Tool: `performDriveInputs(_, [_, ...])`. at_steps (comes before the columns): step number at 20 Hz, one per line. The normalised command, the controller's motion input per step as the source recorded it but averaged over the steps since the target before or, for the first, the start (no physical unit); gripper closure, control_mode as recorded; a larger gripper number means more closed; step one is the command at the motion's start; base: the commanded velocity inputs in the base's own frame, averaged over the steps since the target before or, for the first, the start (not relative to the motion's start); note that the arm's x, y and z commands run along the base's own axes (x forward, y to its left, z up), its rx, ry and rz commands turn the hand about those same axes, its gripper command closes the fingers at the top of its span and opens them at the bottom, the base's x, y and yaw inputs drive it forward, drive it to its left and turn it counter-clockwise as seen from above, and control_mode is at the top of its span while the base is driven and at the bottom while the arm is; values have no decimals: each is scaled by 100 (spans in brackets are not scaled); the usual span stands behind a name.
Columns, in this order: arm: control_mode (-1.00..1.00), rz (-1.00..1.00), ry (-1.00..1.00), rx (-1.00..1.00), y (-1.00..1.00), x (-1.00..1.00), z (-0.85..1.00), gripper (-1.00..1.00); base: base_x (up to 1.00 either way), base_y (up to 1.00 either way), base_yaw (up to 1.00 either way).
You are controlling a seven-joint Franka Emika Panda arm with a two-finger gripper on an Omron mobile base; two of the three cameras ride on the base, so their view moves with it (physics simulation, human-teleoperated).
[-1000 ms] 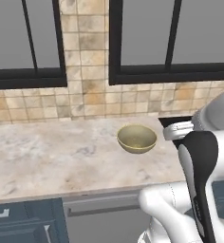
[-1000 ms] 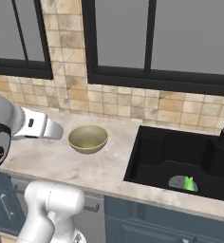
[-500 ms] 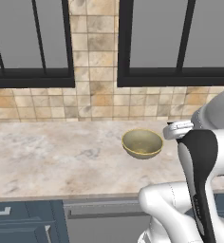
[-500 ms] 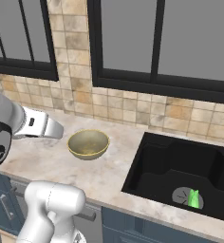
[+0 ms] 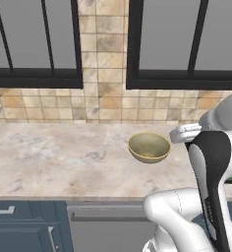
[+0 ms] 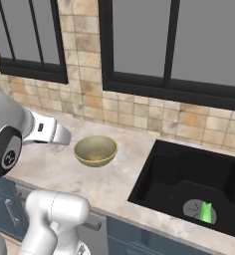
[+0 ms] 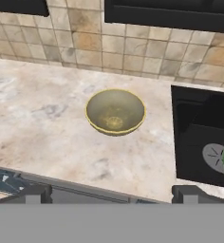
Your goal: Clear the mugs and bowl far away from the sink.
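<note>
We have the gripper (image 7: 109, 194), jaws wide & holding nothing, still short of the bowl (image 7: 115, 112) rim, w/ the sink (image 7: 201, 142) just beside it.

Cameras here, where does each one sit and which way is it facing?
Left base view: behind the arm's left, facing the bowl and tiled wall; white arm at lower right.
Right base view: behind its right, over bowl and sink; arm at lower left.
Hand view: looks down along the open tool at the bowl.
All three share the bowl.
</note>
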Motion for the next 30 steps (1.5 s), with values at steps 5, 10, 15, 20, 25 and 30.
performDriveInputs(5, [-100, 6, 3, 15, -21, 40, -18, -100, 0, 0, 0])
performDriveInputs(10, [-100, 0, 7, 1, 0, 53, -25, -100, 0, 0, 0])
performDriveInputs(15, [-100, 0, 17, 0, -3, 65, -24, -100, 0, 0, 0])
performDriveInputs(20, [-100, 0, 6, 0, -16, 52, -37, -100, 0, 0, 0])
performDriveInputs(25, [-100, 0, 4, 0, -18, 52, -44, -100, 0, 0, 0])
performDriveInputs(30, [-100, 0, 6, 0, -20, 54, -46, -100, 0, 0, 0])
